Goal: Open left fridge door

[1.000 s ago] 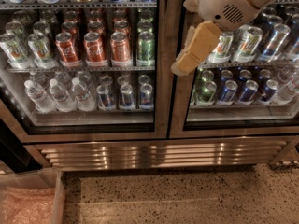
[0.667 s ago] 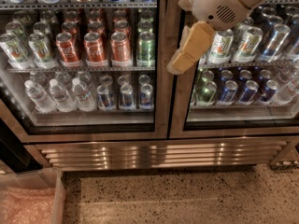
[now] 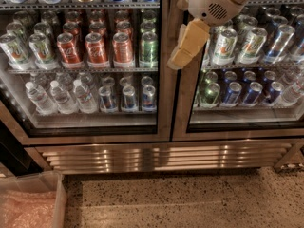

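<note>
The left fridge door (image 3: 164,80) is a tall glass pane in a brushed steel frame, standing closed. Red cola cans (image 3: 97,49) and clear water bottles (image 3: 61,96) show through it. My gripper (image 3: 178,63) hangs from the white arm at the upper right. Its tan fingers (image 3: 187,44) lie over the steel strip between the two doors, at the height of the can shelf. The right glass door (image 3: 237,127) shows green-white and blue cans.
A steel vent grille (image 3: 161,156) runs below both doors. A clear plastic bin (image 3: 31,201) with pinkish wrap stands on the speckled floor at the lower left. A dark gap lies left of the fridge.
The gripper has moved left, from in front of the right door toward the steel strip between the doors. Both doors have not moved.
</note>
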Available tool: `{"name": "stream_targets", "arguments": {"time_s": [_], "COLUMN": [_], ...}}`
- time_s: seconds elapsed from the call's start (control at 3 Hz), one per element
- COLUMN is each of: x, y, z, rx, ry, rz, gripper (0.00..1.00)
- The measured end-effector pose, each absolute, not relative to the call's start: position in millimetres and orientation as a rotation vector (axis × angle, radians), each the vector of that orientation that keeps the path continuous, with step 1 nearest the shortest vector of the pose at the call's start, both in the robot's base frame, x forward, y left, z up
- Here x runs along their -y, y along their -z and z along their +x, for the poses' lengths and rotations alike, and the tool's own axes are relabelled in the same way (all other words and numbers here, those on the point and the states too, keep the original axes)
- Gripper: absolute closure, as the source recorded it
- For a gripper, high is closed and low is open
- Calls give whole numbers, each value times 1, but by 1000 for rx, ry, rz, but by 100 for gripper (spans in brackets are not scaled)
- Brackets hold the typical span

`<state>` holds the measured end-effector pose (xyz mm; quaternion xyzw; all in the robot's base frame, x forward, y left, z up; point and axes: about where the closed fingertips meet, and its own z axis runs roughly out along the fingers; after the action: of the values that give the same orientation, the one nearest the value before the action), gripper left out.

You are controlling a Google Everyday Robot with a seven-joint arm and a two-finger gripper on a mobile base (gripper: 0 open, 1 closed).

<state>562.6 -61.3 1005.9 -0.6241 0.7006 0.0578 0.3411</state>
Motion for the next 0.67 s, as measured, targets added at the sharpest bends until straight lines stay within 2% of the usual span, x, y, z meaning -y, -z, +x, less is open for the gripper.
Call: {"name": "stream_targets", "arguments": {"time_s": [0.33, 0.67], "x": [63, 86], "y": [-1005, -1011], "z": [562, 564], "rx": [-1828, -1879], "ry": [-144, -71], "rz": [-1627, -1584], "gripper": [0, 0]}}
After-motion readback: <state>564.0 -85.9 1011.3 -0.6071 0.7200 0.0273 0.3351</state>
